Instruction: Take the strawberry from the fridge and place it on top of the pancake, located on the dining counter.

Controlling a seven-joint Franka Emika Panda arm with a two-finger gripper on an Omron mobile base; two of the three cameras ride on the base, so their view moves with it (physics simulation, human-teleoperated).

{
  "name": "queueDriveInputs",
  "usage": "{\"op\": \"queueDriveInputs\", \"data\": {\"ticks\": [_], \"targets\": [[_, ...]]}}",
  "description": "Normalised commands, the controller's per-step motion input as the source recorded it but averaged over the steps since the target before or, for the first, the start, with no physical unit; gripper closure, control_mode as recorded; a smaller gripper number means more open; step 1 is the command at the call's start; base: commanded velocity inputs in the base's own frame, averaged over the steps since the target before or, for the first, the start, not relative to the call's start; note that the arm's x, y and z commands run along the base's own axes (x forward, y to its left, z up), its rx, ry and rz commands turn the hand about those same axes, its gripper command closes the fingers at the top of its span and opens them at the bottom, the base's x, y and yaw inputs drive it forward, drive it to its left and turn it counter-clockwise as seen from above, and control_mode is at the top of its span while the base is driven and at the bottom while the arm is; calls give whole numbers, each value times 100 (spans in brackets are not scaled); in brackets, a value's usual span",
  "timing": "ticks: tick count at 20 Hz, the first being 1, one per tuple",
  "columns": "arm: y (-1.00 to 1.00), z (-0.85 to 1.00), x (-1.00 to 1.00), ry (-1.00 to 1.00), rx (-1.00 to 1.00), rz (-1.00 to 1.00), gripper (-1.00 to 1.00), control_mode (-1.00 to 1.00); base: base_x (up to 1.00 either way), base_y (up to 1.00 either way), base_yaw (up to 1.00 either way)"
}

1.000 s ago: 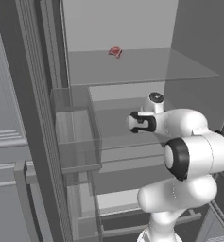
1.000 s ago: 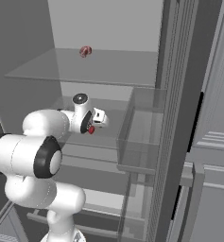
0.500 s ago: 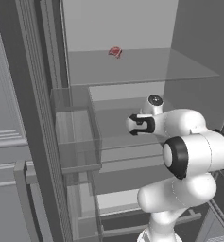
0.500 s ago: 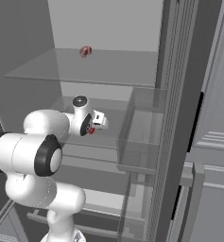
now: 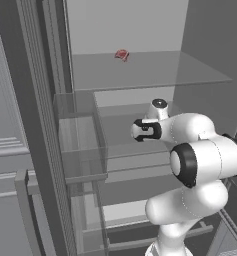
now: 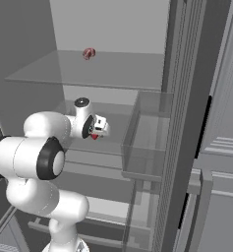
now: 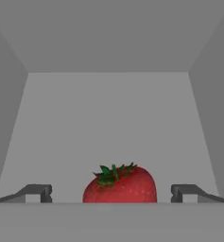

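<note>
The strawberry (image 7: 120,185), bright red with a green leafy cap, lies on the floor of a pale fridge (image 5: 140,30) shelf. My gripper (image 7: 111,194) is open around it. One dark fingertip (image 7: 38,192) stands clear of the berry on its left, the other on its right, neither touching. In the right base view a red bit of the strawberry (image 6: 94,136) peeks out under the hand (image 6: 101,127). In the left base view the hand (image 5: 140,130) reaches in at the middle shelf. The pancake and dining counter are out of view.
A paler mottled red lump (image 5: 122,54) sits on the glass shelf (image 5: 155,72) above my hand, also seen on the upper shelf (image 6: 89,53). A clear door bin (image 5: 80,145) juts out beside the arm, and a second, matching bin (image 6: 147,138) stands to its right.
The hand has eased slightly lower and further into the shelf toward the strawberry. The lump on the upper shelf has not moved.
</note>
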Motion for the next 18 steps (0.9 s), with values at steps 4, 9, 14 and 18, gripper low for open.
{"op": "queueDriveInputs", "data": {"ticks": [4,9,14,18], "targets": [[0,0,0,0,0,0,-100,-100,0,0,0],[0,-27,0,0,0,0,-100,-100,0,0,0],[0,-31,0,-1,0,0,-100,-100,0,0,0],[0,-4,0,-3,0,0,-100,-100,0,0,0]]}}
